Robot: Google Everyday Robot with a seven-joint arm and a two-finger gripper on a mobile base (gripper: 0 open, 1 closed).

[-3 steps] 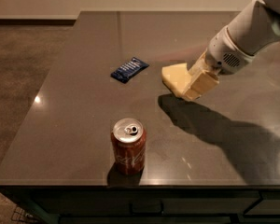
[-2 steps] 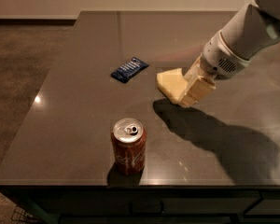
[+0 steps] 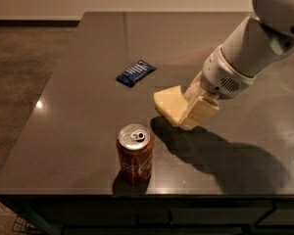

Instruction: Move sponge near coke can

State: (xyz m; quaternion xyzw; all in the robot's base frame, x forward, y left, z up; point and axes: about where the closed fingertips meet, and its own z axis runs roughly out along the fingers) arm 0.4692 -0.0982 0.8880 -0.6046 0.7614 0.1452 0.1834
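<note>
The pale yellow sponge (image 3: 167,103) is held in my gripper (image 3: 192,109), just above the dark table, right of centre. The cream gripper fingers (image 3: 201,110) are shut on the sponge's right side, with the white arm reaching in from the upper right. The red coke can (image 3: 135,153) stands upright near the table's front edge, a short way to the front left of the sponge. Sponge and can are apart.
A dark blue snack packet (image 3: 135,73) lies on the table (image 3: 78,116) behind the can, left of the sponge. The table's front edge is just in front of the can, and its left edge drops to the floor.
My gripper has carried the sponge forward and to the left, closer to the coke can. The can and the snack packet have not moved.
</note>
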